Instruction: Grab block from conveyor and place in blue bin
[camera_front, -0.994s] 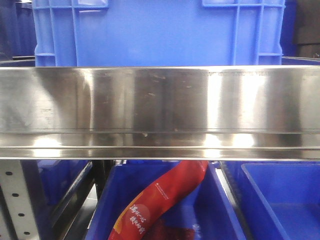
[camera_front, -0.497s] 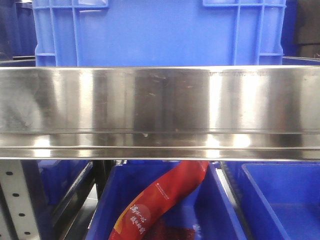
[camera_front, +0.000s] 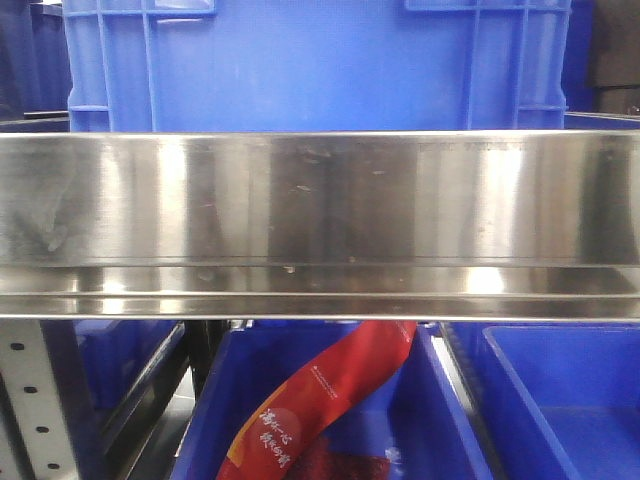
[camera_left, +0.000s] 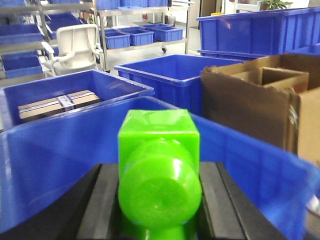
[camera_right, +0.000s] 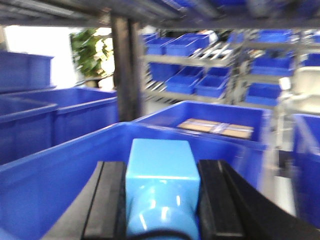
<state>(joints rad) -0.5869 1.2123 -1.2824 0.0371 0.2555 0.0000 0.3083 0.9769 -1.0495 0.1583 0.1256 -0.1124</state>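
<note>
Lime green fills my left wrist view: the green block (camera_left: 159, 175) sits clamped in my left claw (camera_left: 159, 202), one black finger (camera_left: 102, 200) pressed against each of its sides. The far wall of a blue bin (camera_left: 60, 165) curves behind it, so I judge that this claw hangs over or just inside that bin. My right claw (camera_right: 161, 200) is likewise closed on a pale blue block (camera_right: 160, 170), and a blue tub (camera_right: 50, 175) wraps round behind it. Whether tub and bin are the same one I cannot tell. The conveyor shows in none of my views. The front camera gives only a brushed steel rail (camera_front: 320, 200) with a blue crate (camera_front: 320, 60) above it, and a red packet (camera_front: 320, 400) lying in a lower bin. Neither of my arms appears there. By my reckoning the grabbing is done on both sides and the carry is nearly over. What is left is to let go, each claw spreading so that its block drops inside the blue walls, then to pull clear. How high either block hangs above the bin floor I cannot see.
</note>
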